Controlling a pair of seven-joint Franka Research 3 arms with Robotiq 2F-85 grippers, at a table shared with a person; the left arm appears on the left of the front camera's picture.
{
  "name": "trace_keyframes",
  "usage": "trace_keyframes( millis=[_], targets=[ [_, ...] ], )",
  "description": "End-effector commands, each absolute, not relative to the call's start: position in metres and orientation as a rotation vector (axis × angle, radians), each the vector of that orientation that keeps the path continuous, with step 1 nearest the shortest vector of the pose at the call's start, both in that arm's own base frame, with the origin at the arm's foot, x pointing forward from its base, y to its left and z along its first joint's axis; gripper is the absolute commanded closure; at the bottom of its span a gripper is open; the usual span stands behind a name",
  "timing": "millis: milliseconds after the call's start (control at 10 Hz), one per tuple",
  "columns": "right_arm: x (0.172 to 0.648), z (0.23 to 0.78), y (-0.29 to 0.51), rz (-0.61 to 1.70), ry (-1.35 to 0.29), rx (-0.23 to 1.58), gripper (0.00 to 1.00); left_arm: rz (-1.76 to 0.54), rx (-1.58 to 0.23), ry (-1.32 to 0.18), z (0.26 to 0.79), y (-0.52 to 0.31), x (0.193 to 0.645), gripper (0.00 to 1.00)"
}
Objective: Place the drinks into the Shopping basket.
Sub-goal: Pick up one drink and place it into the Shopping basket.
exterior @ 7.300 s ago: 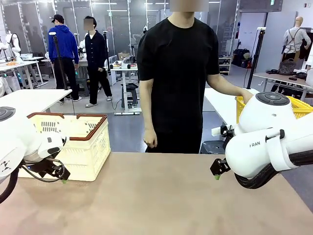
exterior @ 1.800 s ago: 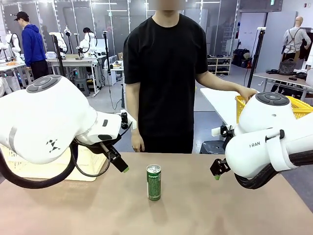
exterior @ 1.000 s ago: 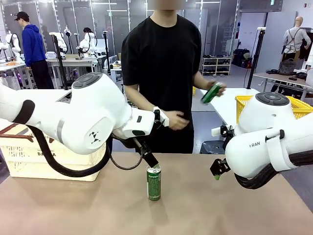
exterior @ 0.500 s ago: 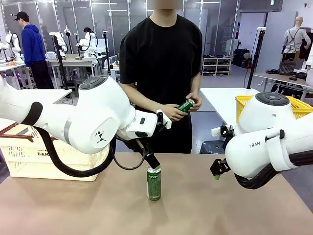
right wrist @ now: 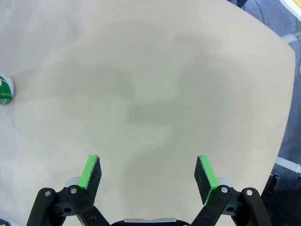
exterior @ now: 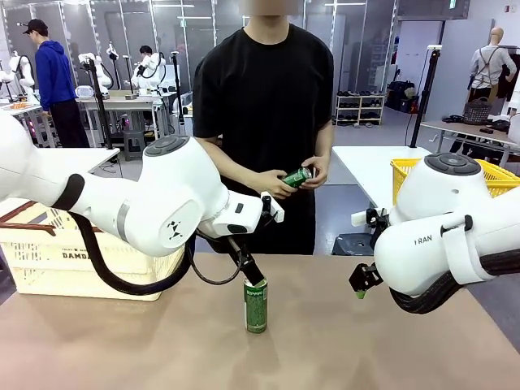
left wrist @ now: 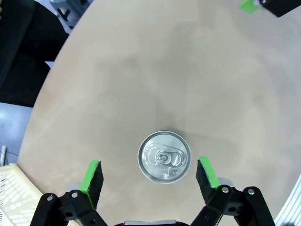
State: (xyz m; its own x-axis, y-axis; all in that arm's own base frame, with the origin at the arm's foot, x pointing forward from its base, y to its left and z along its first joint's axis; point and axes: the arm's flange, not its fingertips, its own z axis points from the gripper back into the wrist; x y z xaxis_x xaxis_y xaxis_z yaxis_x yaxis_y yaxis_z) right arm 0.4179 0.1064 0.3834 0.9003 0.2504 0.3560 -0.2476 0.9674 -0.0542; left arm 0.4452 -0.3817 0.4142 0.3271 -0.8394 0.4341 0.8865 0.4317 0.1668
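Busy lab behind, and up front a tan tabletop (exterior: 146, 349) with plenty of bare surface. One green can (exterior: 256, 306) stands upright at the centre of the front view, well in from the table's far edge. Open table runs all around it, with a wide clear stretch towards the lower right.

The left arm sweeps in from the left of the frame, elbow high, forearm angled down to the right. The left gripper (exterior: 253, 275) points down at the can, one fingertip about level with its rim. From the left wrist view the silver can top sits right of centre between the green pads (left wrist: 92, 176). The jaws are spread wide, with a clear gap on each side and nothing gripped. The table's curved edge cuts across the upper left of that view, and a cream lattice corner shows at the lower left.

The Shopping basket (exterior: 36, 272), cream with a brown rim, sits at the left edge of the front view, partly behind the arm and well apart from the can.

The right gripper (exterior: 360, 286) hangs at mid-right over bare table, jaws wide and empty. Its own view shows clear tabletop, the table edge at upper right and a sliver of the can at far left.

Behind the table the person's hands (exterior: 278, 185) hold a second green can (exterior: 297, 176) tilted at waist height. A yellow basket (exterior: 497, 173) sits at the upper right.
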Motion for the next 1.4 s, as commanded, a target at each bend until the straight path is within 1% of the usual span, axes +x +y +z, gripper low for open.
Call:
trace_keyframes(
  millis=[0,600,700,1100,1200,1300],
  targets=[
    [0.418,0.383,0.107,0.262,-0.368,-0.004,0.0,-1.149,-0.11,-0.44,0.414,-0.39,0.454,0.0],
    [0.418,0.383,0.107,0.262,-0.368,-0.004,0.0,-1.167,-0.102,-0.345,0.396,-0.406,0.47,0.0],
    [0.418,0.383,0.107,0.262,-0.368,-0.004,0.0,-1.175,-0.108,-0.35,0.394,-0.408,0.473,0.0],
    [0.418,0.383,0.107,0.262,-0.368,-0.004,0.0,-1.171,-0.095,-0.294,0.387,-0.41,0.475,0.0],
    [0.418,0.383,0.107,0.262,-0.368,-0.004,0.0,-1.179,-0.072,-0.288,0.386,-0.411,0.474,0.08],
    [0.418,0.383,0.107,0.262,-0.368,-0.004,0.0,-1.183,-0.07,-0.282,0.385,-0.41,0.474,0.13]
  ],
)
